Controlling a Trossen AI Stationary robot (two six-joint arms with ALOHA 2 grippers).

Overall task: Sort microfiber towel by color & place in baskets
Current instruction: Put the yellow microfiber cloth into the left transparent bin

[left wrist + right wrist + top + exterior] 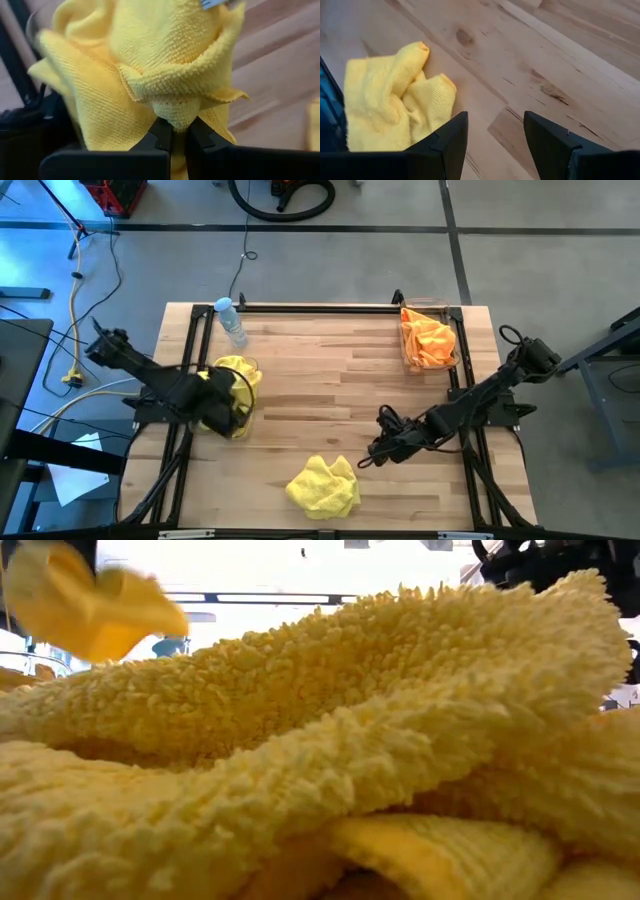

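microfiber towel [170, 85]: yellow, pinched in shut left fingers [175, 135] at left basket [245, 370] | orange ones [428, 338] binned | yellow pile [322, 485] left on counter [330, 400] | right fingers [495, 145] spread, empty

A bottle [231, 321] with a blue cap stands on the wooden worktop [320, 380] near its far left corner; cables [75, 300] trail over the grey floor [330, 265]

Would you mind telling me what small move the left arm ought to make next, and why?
Probably open the left pincer and let go. It is shut on a yellow towel, and the high view puts it at the left basket, which already holds yellow cloth. The right pincer hangs open near the yellow pile on the table.
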